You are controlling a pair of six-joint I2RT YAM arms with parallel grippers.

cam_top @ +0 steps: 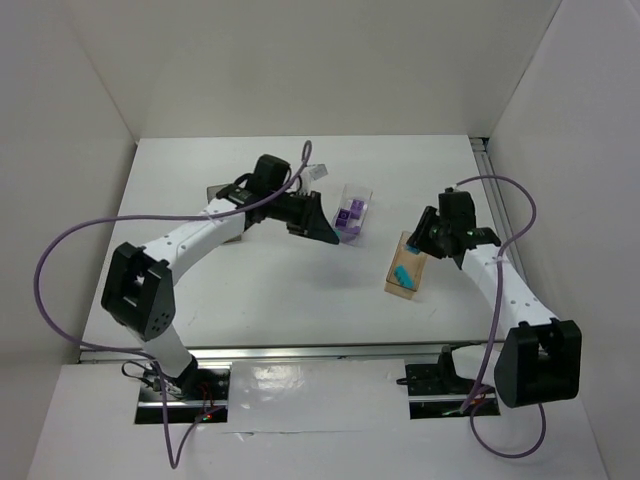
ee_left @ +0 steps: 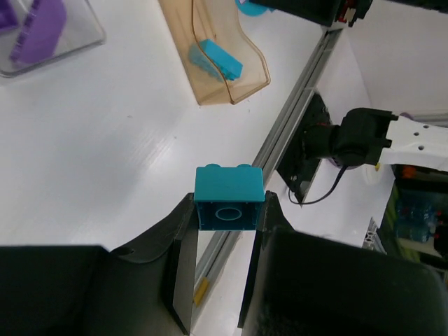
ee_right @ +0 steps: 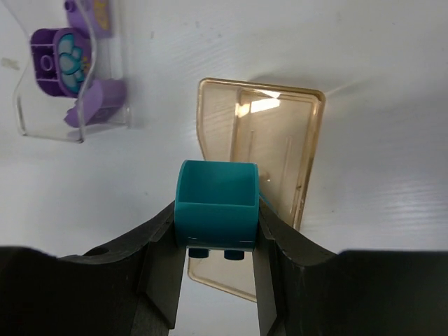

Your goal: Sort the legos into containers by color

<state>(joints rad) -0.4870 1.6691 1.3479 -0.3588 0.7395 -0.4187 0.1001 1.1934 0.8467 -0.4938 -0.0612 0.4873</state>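
A teal brick (ee_right: 215, 199) is being gripped between the closed fingers of the right hand (ee_right: 217, 220). It is being held directly above the near end of the amber bin (ee_right: 297, 115). From that hand the bin's long axis is running away and slightly to one side, so little more than a short lowering and a release is judged to be needed there.

A second teal brick (ee_left: 229, 198) is being clamped by the left hand (ee_left: 225, 210), which is likewise closed on its load. This hand is being held well apart from the amber bin, on the side where the clear bin (cam_top: 358, 190) with its purple bricks (ee_right: 59, 59) is standing near it. A third teal brick (ee_left: 218, 59) is lying inside the amber bin.

The right hand is judged much the nearer of the two. For the left hand's brick, a crossing toward the amber bin is being called for. Crowding is being risked if both hands are brought over the bin together.
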